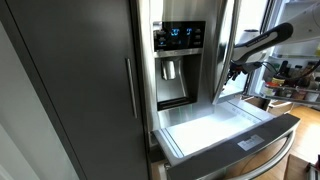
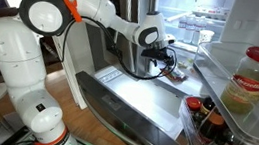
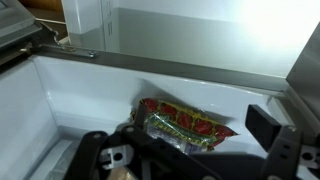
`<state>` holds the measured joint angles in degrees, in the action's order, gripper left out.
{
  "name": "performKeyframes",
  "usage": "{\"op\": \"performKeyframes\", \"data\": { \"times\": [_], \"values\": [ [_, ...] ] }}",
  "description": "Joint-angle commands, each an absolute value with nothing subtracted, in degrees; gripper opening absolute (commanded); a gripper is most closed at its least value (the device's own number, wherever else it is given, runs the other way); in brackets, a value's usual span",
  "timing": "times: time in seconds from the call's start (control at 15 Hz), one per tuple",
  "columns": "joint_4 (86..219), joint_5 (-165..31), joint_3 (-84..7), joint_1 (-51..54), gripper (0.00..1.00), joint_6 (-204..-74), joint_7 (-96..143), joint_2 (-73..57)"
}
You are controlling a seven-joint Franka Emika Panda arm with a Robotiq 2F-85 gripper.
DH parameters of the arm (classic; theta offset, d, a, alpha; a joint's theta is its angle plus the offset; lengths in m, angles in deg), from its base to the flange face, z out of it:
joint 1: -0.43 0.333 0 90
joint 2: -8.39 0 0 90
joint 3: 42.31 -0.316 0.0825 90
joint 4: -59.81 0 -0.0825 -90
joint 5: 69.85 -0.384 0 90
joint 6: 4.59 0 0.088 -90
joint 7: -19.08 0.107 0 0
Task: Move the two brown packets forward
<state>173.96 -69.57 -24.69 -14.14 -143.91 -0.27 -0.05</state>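
In the wrist view a small flat packet (image 3: 185, 122) with dark red-brown patches and a yellow-green edge lies on the white floor of the fridge compartment behind the open drawer (image 3: 80, 95), near its front edge. A second packet seems to lie partly under it, but I cannot tell them apart. The packets show as a small reddish spot in an exterior view (image 2: 176, 77). My gripper (image 3: 185, 150) is open, its fingers spread on either side just above the packets, touching nothing. It also shows in both exterior views (image 1: 235, 72) (image 2: 157, 60), reaching in behind the drawer.
The pulled-out freezer drawer (image 1: 215, 125) has a steel front (image 2: 115, 106). The fridge door with the water dispenser (image 1: 172, 55) stands behind it. An open door's shelves hold a large jar (image 2: 252, 81) and bottles (image 2: 204, 118).
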Motion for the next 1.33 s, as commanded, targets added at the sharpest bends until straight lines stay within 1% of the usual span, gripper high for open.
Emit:
{"op": "performKeyframes", "data": {
  "times": [0.0, 0.47, 0.87, 1.27],
  "values": [
    [167.3, -72.0, -26.5, -16.5, 1.00, -143.9, -0.4, -6.9],
    [155.5, -79.9, -31.5, -22.7, 1.00, -142.0, -5.4, -16.8],
    [147.2, -81.8, -35.6, -27.5, 1.00, -138.8, -11.6, -23.1],
    [143.1, -85.6, -39.7, -31.6, 1.00, -140.3, -18.1, -27.4]
  ]
}}
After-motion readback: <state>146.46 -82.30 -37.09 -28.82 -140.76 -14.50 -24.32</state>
